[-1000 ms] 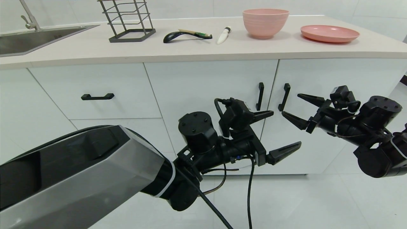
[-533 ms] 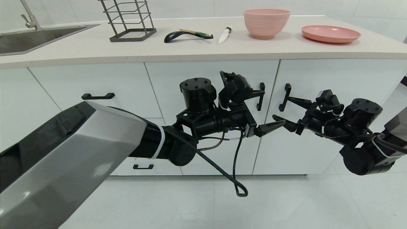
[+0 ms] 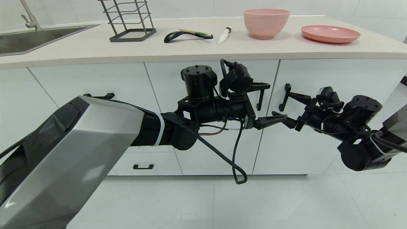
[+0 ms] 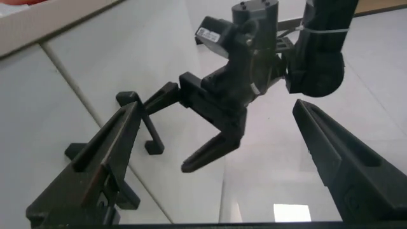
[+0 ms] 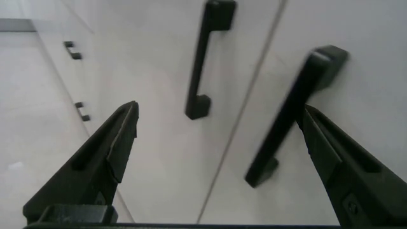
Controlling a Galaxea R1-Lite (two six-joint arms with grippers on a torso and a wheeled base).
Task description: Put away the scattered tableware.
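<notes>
On the countertop lie a pink bowl (image 3: 266, 23), a pink plate (image 3: 330, 34), a black spoon (image 3: 173, 36) with a pale stick (image 3: 194, 32) across its handle, and a white knife (image 3: 224, 35). Below the counter edge, both grippers hang in front of the cabinet doors. My left gripper (image 3: 276, 101) is open, its upper finger by the left door handle (image 3: 261, 97). My right gripper (image 3: 284, 104) is open too, its upper finger at the right door handle (image 3: 284, 99). The right wrist view has both handles (image 5: 205, 63) (image 5: 292, 121) between its spread fingers. Nothing is held.
A black wire rack (image 3: 128, 20) stands at the counter's back left, with a sink (image 3: 28, 39) and tap farther left. Drawers with black handles (image 3: 98, 96) sit left of the doors. The two grippers' lower fingertips nearly meet. White tiled floor lies below.
Both arms have closed in on the cabinet doors. The left gripper climbed to the left handle; the right gripper shifted left and down to the right handle.
</notes>
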